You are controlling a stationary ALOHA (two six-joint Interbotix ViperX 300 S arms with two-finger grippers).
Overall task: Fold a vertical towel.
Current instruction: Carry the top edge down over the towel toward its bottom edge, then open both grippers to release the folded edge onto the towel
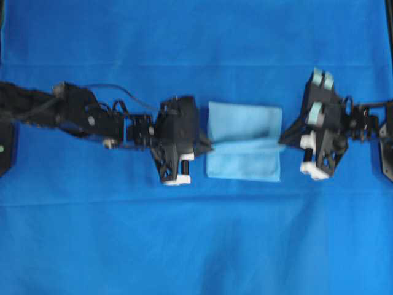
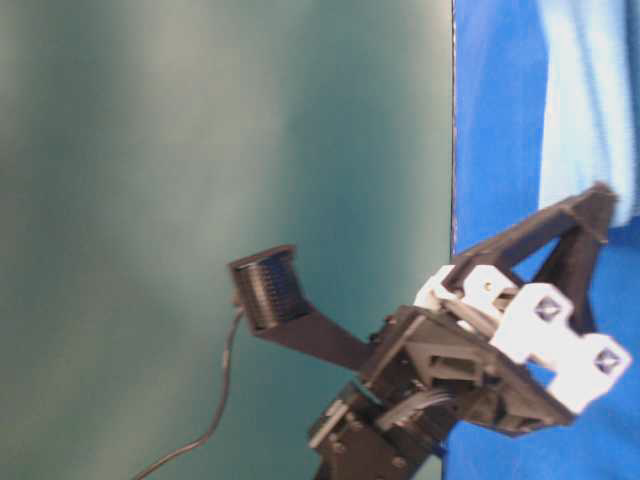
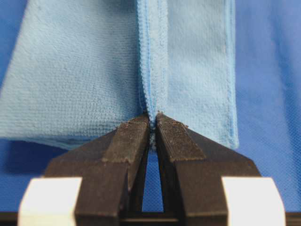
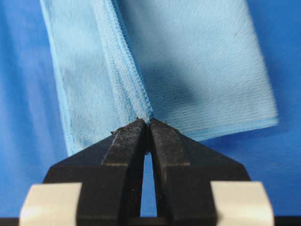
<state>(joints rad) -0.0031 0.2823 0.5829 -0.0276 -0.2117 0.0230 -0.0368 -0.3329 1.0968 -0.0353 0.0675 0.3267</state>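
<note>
Deep-blue tablecloth [image 1: 196, 233] covers the whole work surface; a flat teal backdrop [image 2: 200, 150] fills the left of the table-level view.

The towel [image 1: 244, 141], pale sky-blue microfibre with a stitched hem, sits at the centre of the cloth between the two arms. It's partly folded: a raised ridge of doubled hem runs left to right across its middle, with a flap lying flat on either side.

Left gripper [image 1: 207, 146] comes in from the left, tips at the towel's left edge. In the left wrist view its fingers [image 3: 129, 141] are pressed together on the end of that ridge, with the hemmed edges pinched between the pads.

Right gripper [image 1: 284, 140] comes in from the right, tips at the towel's right edge. In the right wrist view its fingers [image 4: 127, 141] are closed tight on the other end of the ridge, with the stitched hem caught at the tips.

Both pinch points sit roughly on one line across the towel's midline. Table-level view is blurry; it shows one gripper with pale towel above it, but which arm is hard to say.
</note>
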